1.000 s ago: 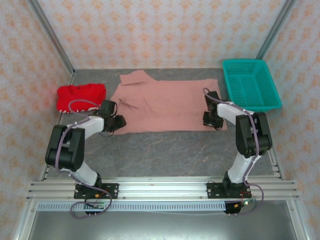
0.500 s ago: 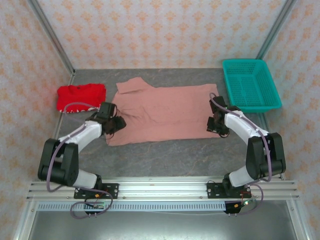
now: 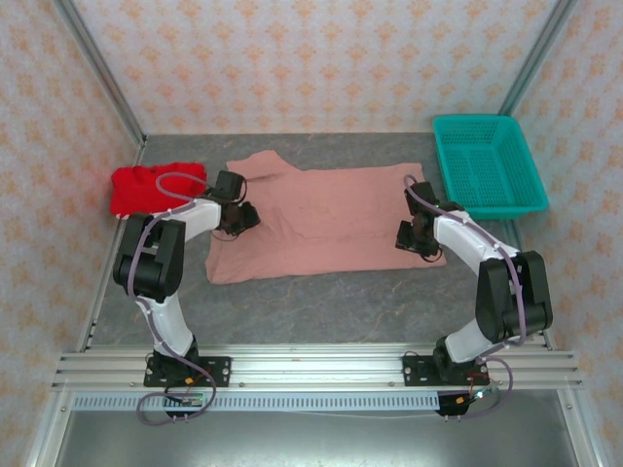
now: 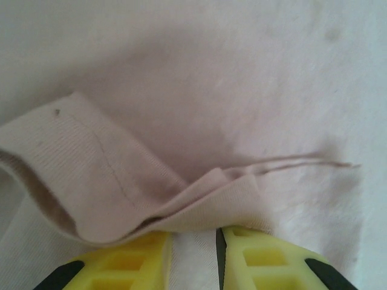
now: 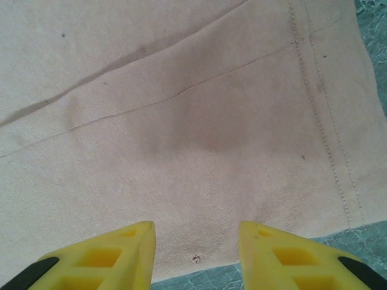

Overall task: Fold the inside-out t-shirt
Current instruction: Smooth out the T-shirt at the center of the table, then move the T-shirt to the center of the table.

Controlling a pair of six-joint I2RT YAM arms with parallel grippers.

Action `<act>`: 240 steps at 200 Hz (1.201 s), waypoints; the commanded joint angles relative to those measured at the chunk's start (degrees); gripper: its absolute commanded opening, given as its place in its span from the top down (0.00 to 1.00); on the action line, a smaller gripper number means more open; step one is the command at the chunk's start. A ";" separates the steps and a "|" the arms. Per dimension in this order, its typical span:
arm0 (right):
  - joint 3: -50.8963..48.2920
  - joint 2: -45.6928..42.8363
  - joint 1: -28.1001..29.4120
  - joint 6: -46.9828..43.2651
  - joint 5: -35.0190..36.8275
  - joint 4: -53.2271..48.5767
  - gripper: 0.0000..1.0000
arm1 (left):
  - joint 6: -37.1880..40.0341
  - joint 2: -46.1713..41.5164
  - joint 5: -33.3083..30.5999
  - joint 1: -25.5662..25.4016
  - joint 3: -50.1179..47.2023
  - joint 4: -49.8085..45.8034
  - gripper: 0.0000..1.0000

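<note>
Since the earlier frame the left hand (image 3: 237, 215) has gone up and a little right in the top picture, further onto the cloth, while the right hand (image 3: 413, 237) has hardly shifted. Spread flat on the grey marbled worktop (image 3: 321, 302), the dusty salmon-pink cotton t-shirt (image 3: 331, 214) lies in the middle of the frame. It sits between the bright red garment (image 3: 146, 187) at the upper left and the teal plastic basket (image 3: 501, 208) at the upper right. Its long axis runs from left to right, so each hand stands at one end of it. In the left wrist picture the left hand (image 4: 193, 232) has its fingers close together, and a raised fold of stitched cloth lies just ahead of them. In the right wrist picture the right hand (image 5: 195, 226) is released, fingers well apart, low over the t-shirt at its lower right corner, where the double-stitched hem meets bare worktop. I judge that the fold turns on this: the left end is not gripped yet, and the rest of the t-shirt lies to its right.
</note>
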 commanded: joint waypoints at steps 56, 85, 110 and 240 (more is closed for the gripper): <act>1.21 -0.50 0.22 0.31 0.05 0.04 0.59 | 2.55 8.08 -1.38 0.01 11.63 -4.22 0.72; 1.21 -1.93 0.21 -0.91 0.49 -0.44 0.59 | 3.74 3.33 -2.75 0.10 9.84 -4.99 0.68; -0.05 -3.84 0.31 -2.26 -2.71 1.64 0.58 | 3.83 -4.17 -3.69 0.10 4.58 -4.86 0.63; 4.30 12.54 -4.74 -1.10 3.61 -3.59 0.30 | -0.72 -18.85 7.85 -0.38 -24.52 -3.84 0.55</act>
